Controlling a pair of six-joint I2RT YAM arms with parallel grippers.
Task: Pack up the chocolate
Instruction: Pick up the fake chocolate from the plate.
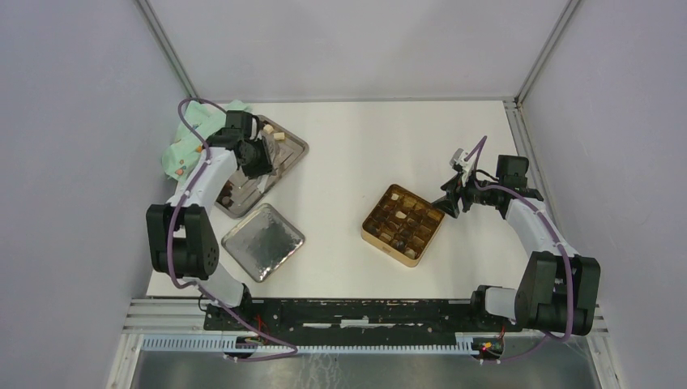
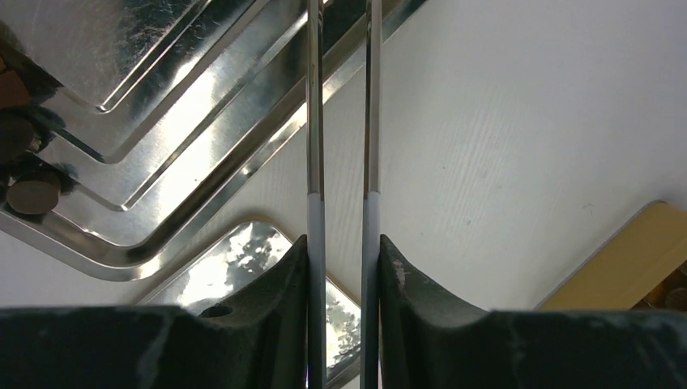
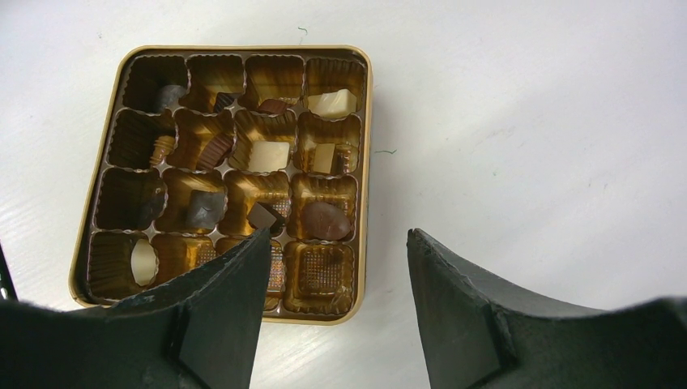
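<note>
The left gripper [image 2: 344, 259] clamps tongs [image 2: 316, 121], chocolate pieces [image 2: 32, 196] lying off to its left (right gripper [image 3: 336, 243] open, by the tin [image 3: 365, 162]).

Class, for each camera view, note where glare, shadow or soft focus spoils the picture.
Left wrist view: harsh glare on the metal trays; the left end effector fingers, clamping tweezers, are dark and soft. Right wrist view: the gold tin is sharp, its cups glinting; the right end effector fingers blur. Top view: even light, faint shadows on the table.
</note>
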